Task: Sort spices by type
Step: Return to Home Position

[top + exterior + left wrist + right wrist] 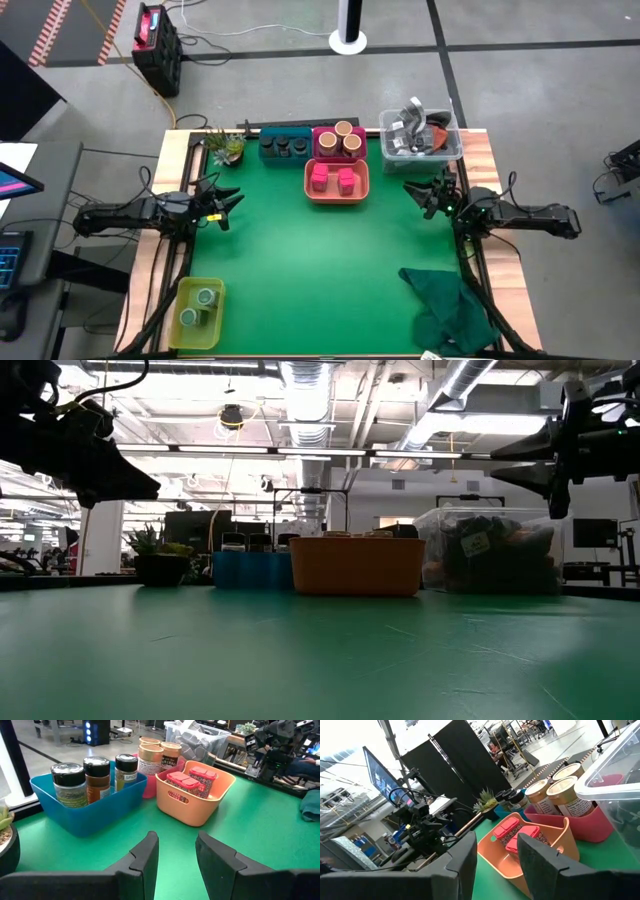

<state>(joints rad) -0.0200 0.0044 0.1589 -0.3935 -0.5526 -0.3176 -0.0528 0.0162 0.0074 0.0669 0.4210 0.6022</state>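
Observation:
The spices sit in trays. Dark-lidded round jars point(97, 775) stand in a blue tray point(283, 146) at the far edge. Beside them, tan-topped jars point(342, 138) fill a pink tray, and pink square boxes point(192, 780) lie in an orange tray point(336, 185) just in front. Green-topped jars point(200, 305) stand in a yellow-green tray at the near left corner. My left gripper point(226, 206) hovers at the table's left edge and my right gripper point(425, 192) at the right edge. Both are raised off the mat and point inward. Each has a narrow gap between its fingers, with nothing in it.
A clear tub point(420, 135) of grey clutter stands at the far right corner. A small potted plant point(228, 147) sits at the far left. A crumpled green cloth point(445, 305) lies at the near right. Bare green mat point(320, 260) stretches between the arms.

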